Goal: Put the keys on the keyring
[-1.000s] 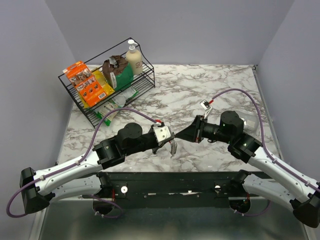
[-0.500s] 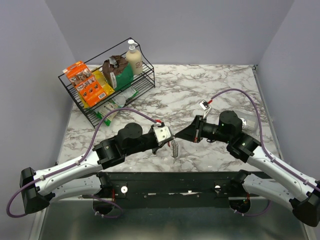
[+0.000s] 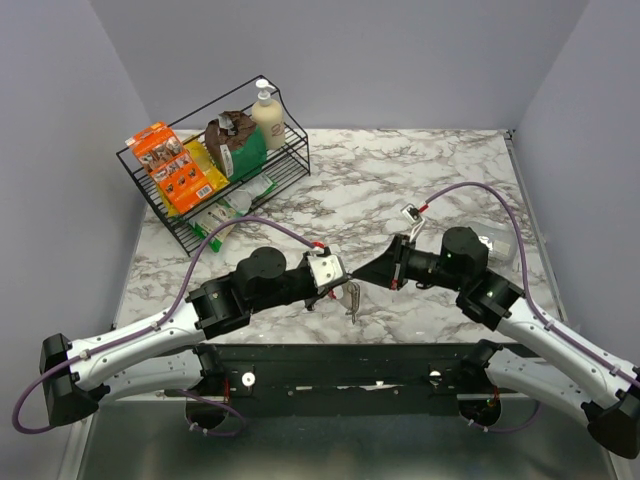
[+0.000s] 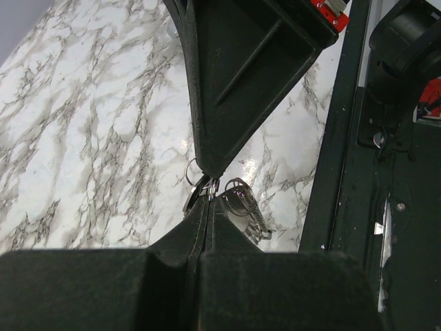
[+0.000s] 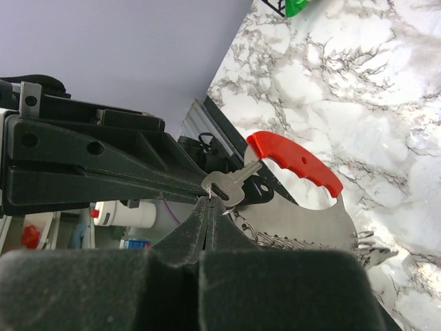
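Slightly open a second ago, the right gripper (image 5: 210, 201), now pinched shut on a key (image 5: 231, 181) whose shaft points beyond its tips, meets tip-to-tip the left gripper (image 4: 209, 200), clamped on the keyring (image 5: 296, 162), chain dangling just below both.

The marble-patterned surface (image 4: 103, 103) is gleaming, glossy and smooth. The keyring (image 5: 296, 162) is showing a smooth red plastic clip and a ribbed, shiny metal chain. The key (image 5: 227, 185) is glinting silvery metal. The left claw (image 4: 205, 203) and right claw (image 5: 210, 205) are looking like matt black plastic.

Red-and-silver keyring (image 5: 296, 162), silver key (image 5: 226, 186), purple cable (image 3: 470, 184), white table (image 3: 400, 170) veined grey.
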`<state>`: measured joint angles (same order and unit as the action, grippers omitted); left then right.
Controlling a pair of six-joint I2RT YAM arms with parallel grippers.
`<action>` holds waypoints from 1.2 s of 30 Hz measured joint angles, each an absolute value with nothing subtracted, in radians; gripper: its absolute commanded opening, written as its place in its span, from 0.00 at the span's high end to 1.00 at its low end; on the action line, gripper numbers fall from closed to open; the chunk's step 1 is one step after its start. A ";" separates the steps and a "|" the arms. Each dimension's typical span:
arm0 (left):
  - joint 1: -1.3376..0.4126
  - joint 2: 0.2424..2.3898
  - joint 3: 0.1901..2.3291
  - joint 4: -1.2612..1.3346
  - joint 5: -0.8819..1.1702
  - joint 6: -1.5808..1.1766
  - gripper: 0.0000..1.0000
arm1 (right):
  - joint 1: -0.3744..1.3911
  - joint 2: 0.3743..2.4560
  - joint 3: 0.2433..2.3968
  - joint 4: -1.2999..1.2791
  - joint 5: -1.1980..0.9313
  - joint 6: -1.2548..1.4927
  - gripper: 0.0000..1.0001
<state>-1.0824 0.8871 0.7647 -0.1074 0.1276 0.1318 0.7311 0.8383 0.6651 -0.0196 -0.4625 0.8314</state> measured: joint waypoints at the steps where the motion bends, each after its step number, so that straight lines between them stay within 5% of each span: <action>1: -1.082 0.887 0.765 -0.107 0.128 0.132 1.00 | 0.731 0.836 0.662 -0.020 -0.461 0.830 1.00; 36: -1.082 0.867 0.736 -0.040 0.145 0.100 1.00 | 0.725 0.830 0.582 0.047 -0.492 0.828 1.00</action>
<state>-1.0821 0.8669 0.7364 -0.0399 0.1452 0.1001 0.7250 0.8303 0.5823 0.0475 -0.4915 0.8280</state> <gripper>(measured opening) 0.009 0.011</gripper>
